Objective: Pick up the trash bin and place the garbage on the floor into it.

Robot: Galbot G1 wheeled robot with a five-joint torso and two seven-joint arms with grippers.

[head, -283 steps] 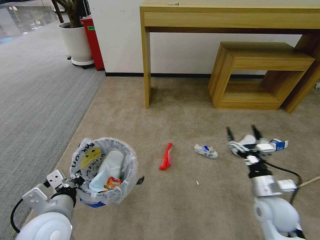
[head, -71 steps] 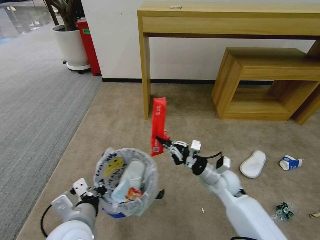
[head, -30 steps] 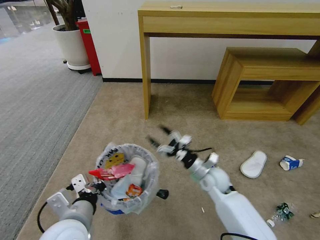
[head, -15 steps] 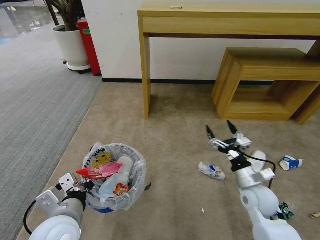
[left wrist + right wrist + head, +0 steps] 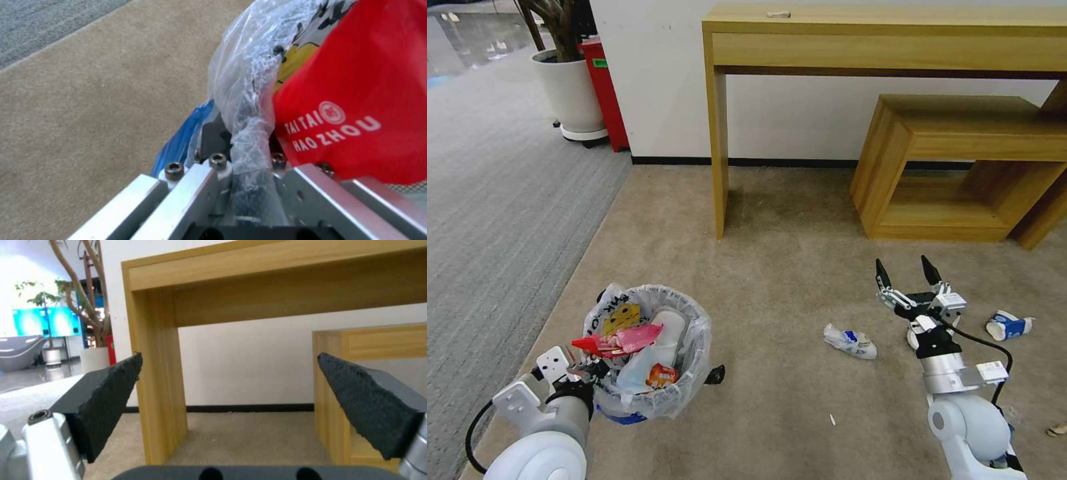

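Note:
The trash bin (image 5: 647,393) is a small round bin lined with a clear bag (image 5: 242,83), held just off the carpet at the lower left. My left gripper (image 5: 589,369) is shut on its near rim, as the left wrist view confirms (image 5: 249,160). A red wrapper (image 5: 620,341) lies across the top of the bin (image 5: 356,100). My right gripper (image 5: 906,272) hovers open and empty over the carpet, its fingers (image 5: 111,396) spread wide. Garbage on the floor: a crumpled white-and-blue piece (image 5: 849,341) left of that gripper and a blue-white cup (image 5: 1008,325) to its right.
A tall wooden table (image 5: 887,33) stands against the wall, its leg (image 5: 718,153) reaching the carpet (image 5: 155,373). A lower wooden bench (image 5: 960,160) sits under it. A potted plant (image 5: 568,93) and a red box (image 5: 606,93) are at the far left. A stick end (image 5: 1054,431) lies at the right edge.
The red wrapper, held up by my right gripper 2.4 s ago, now lies in the bin. My right gripper opened and swung right, over the floor litter. The bin shifted slightly left.

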